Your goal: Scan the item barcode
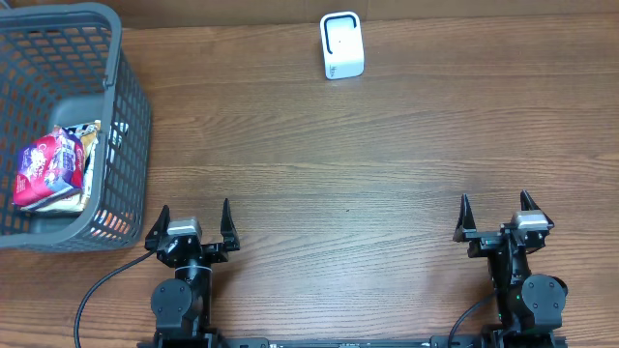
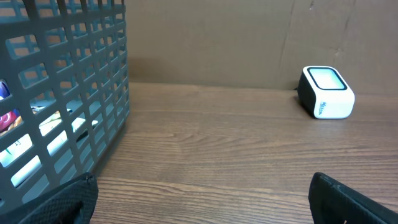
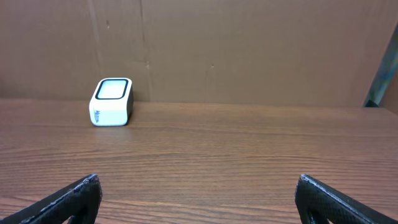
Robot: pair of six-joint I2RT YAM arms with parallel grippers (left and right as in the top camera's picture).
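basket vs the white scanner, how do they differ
The basket is dark grey open mesh; the scanner is solid white with a dark-framed window. The basket is far bigger than the scanner. The basket holds snack packets; the scanner holds nothing. Both stand on the wooden table.

Overhead cam looks straight down on the whole table, arms at the bottom edge of frame. Both wrist cams sit low over the wood, facing forward at the back wall. All three catch the white scanner by the far edge; the grey basket shows only overhead and, close up, on the left wrist's left side.
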